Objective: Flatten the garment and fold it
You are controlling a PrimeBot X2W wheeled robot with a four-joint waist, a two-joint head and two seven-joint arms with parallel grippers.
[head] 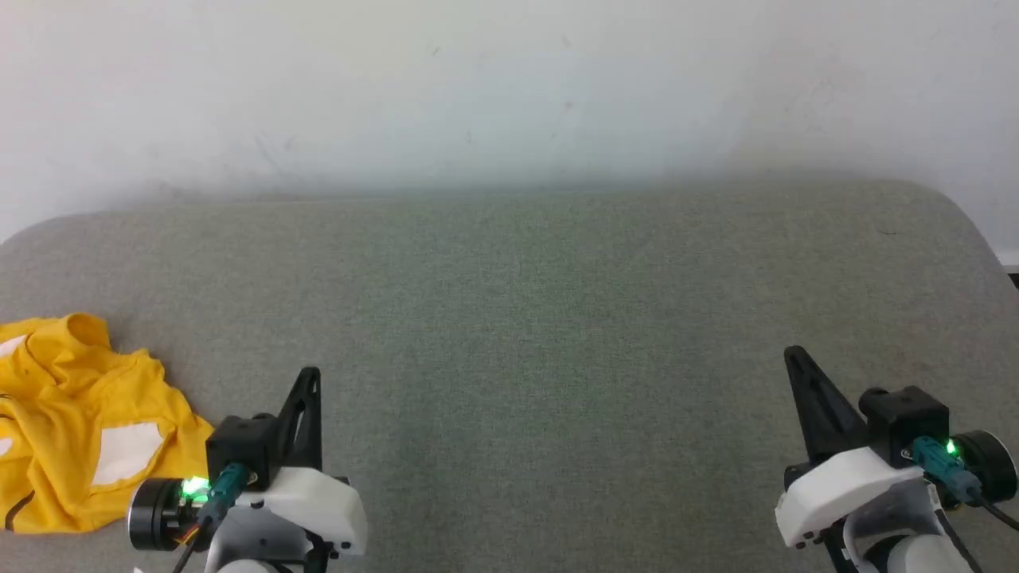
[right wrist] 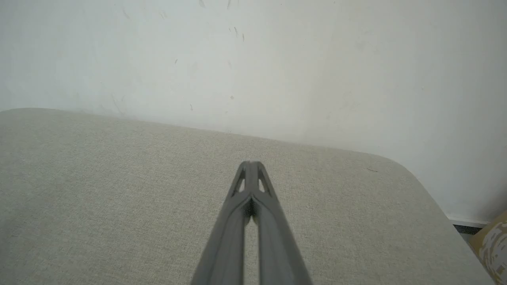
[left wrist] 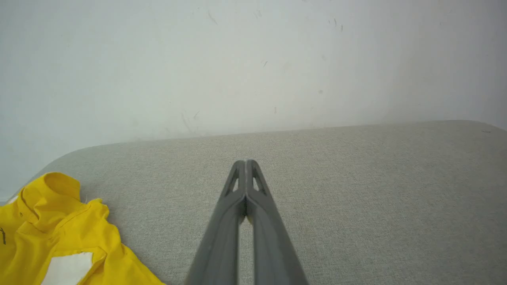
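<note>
The shirt [head: 76,422] lies crumpled in a heap at the far left of the table [head: 541,318], near its left edge. It is bright yellow, with 1 large white patch [head: 127,450] facing up and a black stroke [head: 16,509] low on the heap. The collar stands up at the end of the heap nearer the wall [head: 509,95].

The left gripper [head: 309,378] is just to the right of the shirt, its 2 dark fingers pressed together at the tips and holding nothing. The tips point toward the wall, past the shirt rather than at it, and are apart from the cloth. From the head view, the arm's wrist overlaps the shirt's near right edge; I cannot tell whether they touch. In the left wrist view the closed left gripper [left wrist: 245,163] is over bare grey fabric, with the shirt [left wrist: 59,233] off to its lower left.

The right gripper [head: 792,354] is well apart from the shirt, across the table on the right side. It is closed too, tips together and empty, and in its own wrist view the right gripper [right wrist: 250,163] is over bare table near the rounded far corner.

By count: 1 shirt, 2 grippers, 1 table, and 2 green lights, 1 on each wrist [head: 193,487] [head: 951,447].
</note>
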